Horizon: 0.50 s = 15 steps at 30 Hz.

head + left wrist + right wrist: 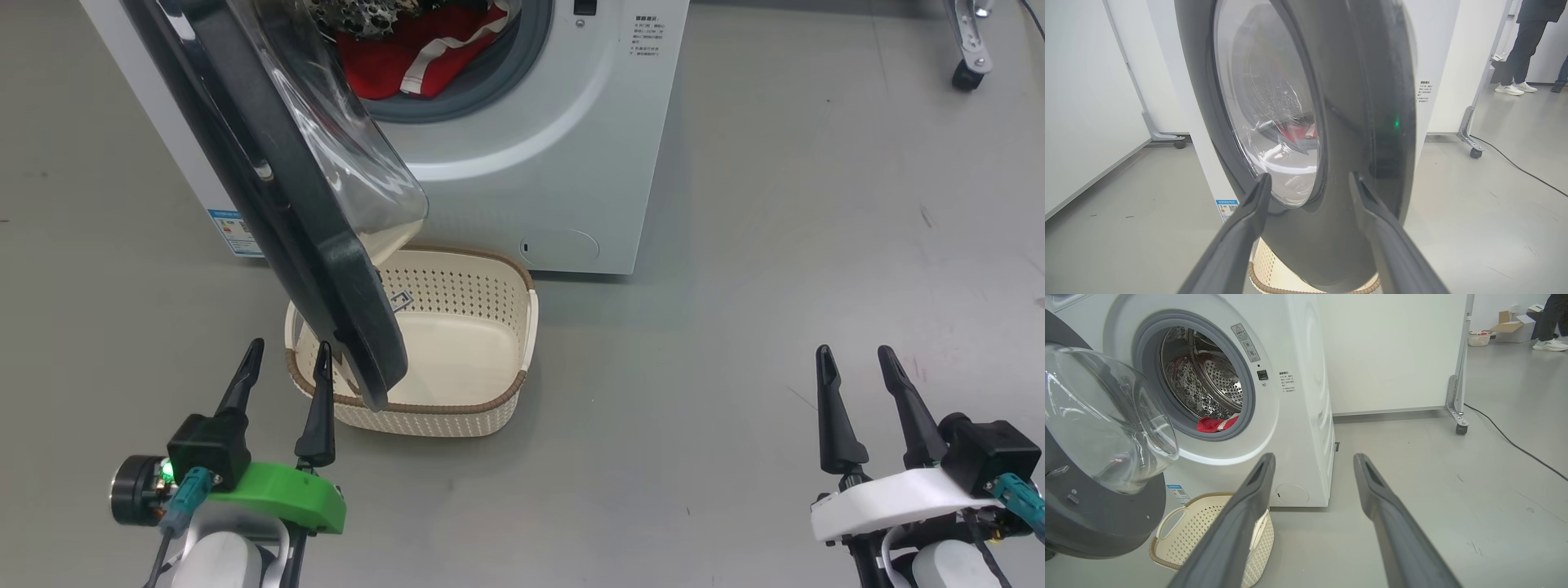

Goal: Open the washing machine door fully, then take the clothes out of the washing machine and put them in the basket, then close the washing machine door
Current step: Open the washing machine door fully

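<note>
Head view: washing machine (pixel 563 147) at 12 o'clock, white front facing the robot, mouth uncovered. Washing machine door (pixel 347 310) stands swung out from the front. Its black rim runs from 11 o'clock down toward the picture's middle, and its clear glass bowl (pixel 351 155) bulges to the 3 o'clock side. The door's low edge hangs over the 9 o'clock part of the basket (pixel 482 286).

The basket sits on the grey floor (pixel 775 245) just in front of the machine, at 8 o'clock from centre, upright, nothing inside. Clothes (pixel 392 61), red with white trim, lie in the bottom of the drum mouth at 12 o'clock, not in the basket. In the right wrist view they are a small red heap low in the steel drum (pixel 1208 375), inside the grey rubber ring (pixel 1249 396). Blue label (pixel 233 231) is on the machine's side at 9 o'clock.

Left hand (pixel 290 345) is at 7 o'clock, fingers spread wide, holding nothing. Its 3 o'clock finger is just beside the door's low edge; contact cannot be told. In the left wrist view the door rim is right ahead of the fingers. Right hand (pixel 855 351) is at 5 o'clock, fingers wide, holding nothing, over bare floor, well apart from machine and basket.

Left wrist view: a person's legs (pixel 1523 45) at 2 o'clock, far back.
</note>
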Motion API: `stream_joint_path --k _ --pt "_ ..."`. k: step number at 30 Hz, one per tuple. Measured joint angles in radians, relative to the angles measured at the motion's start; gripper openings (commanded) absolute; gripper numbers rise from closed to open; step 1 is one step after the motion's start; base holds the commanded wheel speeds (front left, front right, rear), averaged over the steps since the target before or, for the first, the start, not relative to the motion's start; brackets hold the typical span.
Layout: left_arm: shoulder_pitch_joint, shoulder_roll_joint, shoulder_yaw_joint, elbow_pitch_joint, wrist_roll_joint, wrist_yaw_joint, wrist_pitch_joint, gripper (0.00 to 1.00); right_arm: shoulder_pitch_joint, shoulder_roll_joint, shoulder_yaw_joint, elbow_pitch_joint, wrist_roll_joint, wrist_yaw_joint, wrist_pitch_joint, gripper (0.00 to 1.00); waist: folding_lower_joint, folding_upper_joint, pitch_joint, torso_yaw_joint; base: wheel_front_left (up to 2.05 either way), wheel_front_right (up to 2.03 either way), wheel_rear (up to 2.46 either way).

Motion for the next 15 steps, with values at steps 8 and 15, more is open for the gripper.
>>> stream_joint_path --k 8,15 --pt "0.0 0.0 0.0 0.0 0.0 0.0 0.0 1.0 0.017 0.012 -0.014 0.0 -0.013 0.017 0.0 1.0 0.0 0.0 -0.003 0.002 0.0 0.0 0.0" --pt "0.0 0.0 -0.001 0.0 -0.001 0.0 0.0 1.0 0.018 0.021 -0.024 0.001 -0.022 0.026 0.0 1.0 0.0 0.0 -0.002 0.004 0.0 0.0 0.0"
